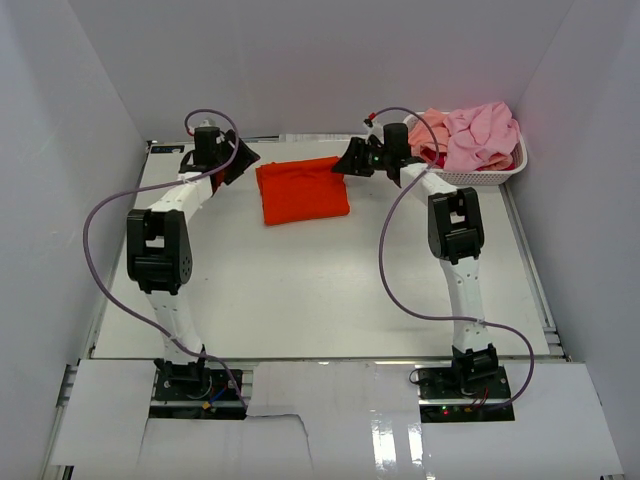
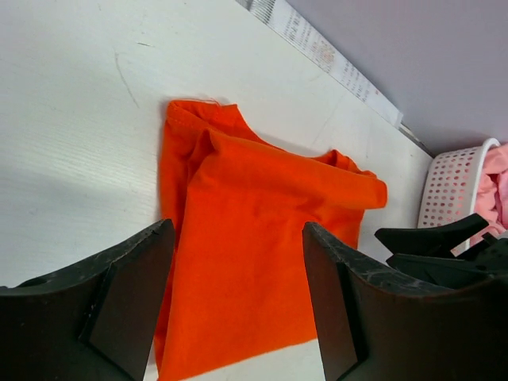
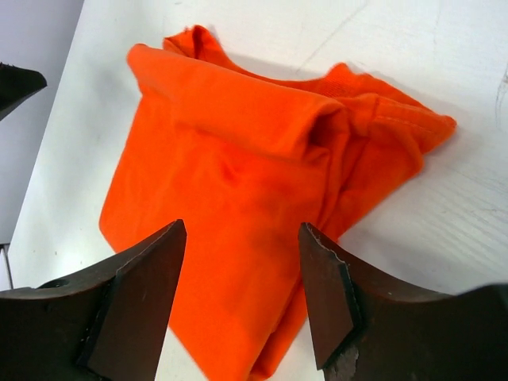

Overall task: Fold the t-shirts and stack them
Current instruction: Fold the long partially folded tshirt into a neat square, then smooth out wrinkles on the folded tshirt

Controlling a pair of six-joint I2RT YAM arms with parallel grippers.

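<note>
Folded orange-red t-shirt [image 1: 302, 190] is flanked by spread, empty left gripper [image 1: 240, 160] and right gripper [image 1: 350, 160], best lowered to the shirt's side edges, to grip it for the next fold.

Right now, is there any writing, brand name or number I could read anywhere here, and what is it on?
Nothing here can be read.
White strip at the far edge of the table: small print, too blurred to read.
Orange t-shirt: no label or print showing.
White basket: no writing showing.
</note>
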